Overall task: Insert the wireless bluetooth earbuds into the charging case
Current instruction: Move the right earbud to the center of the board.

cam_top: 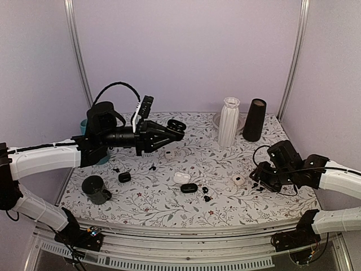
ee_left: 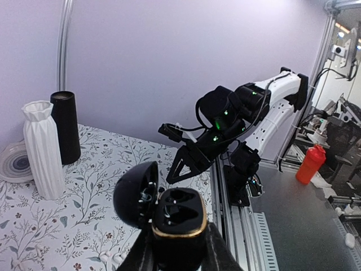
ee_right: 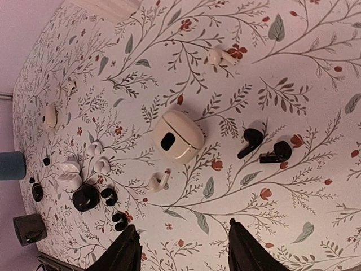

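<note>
My left gripper (ee_left: 177,257) is shut on an open black charging case (ee_left: 178,216) with a gold rim, held in the air above the table with its lid (ee_left: 135,195) swung left and both wells empty. In the top view this case (cam_top: 176,125) sits at the left gripper's (cam_top: 169,133) tip. My right gripper (ee_right: 183,254) hangs open low over the table with nothing between its fingers. Two black stemmed earbuds (ee_right: 251,141) (ee_right: 276,152) lie just beyond it to the right. In the top view the right gripper (cam_top: 260,182) is at the table's right side.
A closed cream case (ee_right: 179,136) lies ahead of the right gripper, with a white earbud (ee_right: 159,179) beside it. More black buds (ee_right: 109,195), a black case (cam_top: 189,188) and a white case (cam_top: 181,177) lie mid-table. A white vase (cam_top: 228,121) and a black cylinder (cam_top: 254,119) stand at the back; a dark cup (cam_top: 95,189) stands front left.
</note>
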{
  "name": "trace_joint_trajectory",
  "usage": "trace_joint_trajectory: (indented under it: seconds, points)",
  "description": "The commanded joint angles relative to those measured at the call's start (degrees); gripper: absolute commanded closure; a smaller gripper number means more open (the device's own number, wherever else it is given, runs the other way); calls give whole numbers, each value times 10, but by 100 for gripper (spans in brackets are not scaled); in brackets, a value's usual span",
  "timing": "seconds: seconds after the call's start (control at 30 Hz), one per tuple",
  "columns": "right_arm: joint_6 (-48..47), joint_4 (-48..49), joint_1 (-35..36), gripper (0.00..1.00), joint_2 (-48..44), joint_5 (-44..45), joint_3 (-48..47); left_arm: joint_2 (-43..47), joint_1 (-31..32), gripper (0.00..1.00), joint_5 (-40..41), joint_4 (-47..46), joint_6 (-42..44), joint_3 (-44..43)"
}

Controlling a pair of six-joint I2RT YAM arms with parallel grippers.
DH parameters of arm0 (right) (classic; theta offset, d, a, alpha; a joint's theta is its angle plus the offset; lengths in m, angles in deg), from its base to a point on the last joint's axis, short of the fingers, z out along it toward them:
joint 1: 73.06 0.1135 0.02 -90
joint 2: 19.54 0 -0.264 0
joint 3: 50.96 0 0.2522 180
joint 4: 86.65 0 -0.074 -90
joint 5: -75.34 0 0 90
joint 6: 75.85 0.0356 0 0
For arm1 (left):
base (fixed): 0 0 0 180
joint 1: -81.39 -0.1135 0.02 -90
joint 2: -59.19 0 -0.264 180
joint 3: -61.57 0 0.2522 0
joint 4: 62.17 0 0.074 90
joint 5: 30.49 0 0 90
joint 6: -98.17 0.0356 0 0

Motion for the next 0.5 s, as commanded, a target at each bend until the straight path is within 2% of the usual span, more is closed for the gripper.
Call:
trace_joint_trajectory:
  seconds: [0.0, 0.13, 0.3, 0.47]
  points:
    - [58, -30, -33, 48, -29, -40, 39, 4, -7, 100, -16, -4, 8, -7]
    - [48, -11, -71, 50, -21, -45, 56, 5, -6, 100, -19, -6, 5, -7]
    - [30, 20, -125, 58, 8, -58, 71, 9, -7, 100, -15, -1, 5, -6]
    - [32, 66, -147, 61, 20, -70, 102, 14, -7, 100, -10, 4, 7, -3]
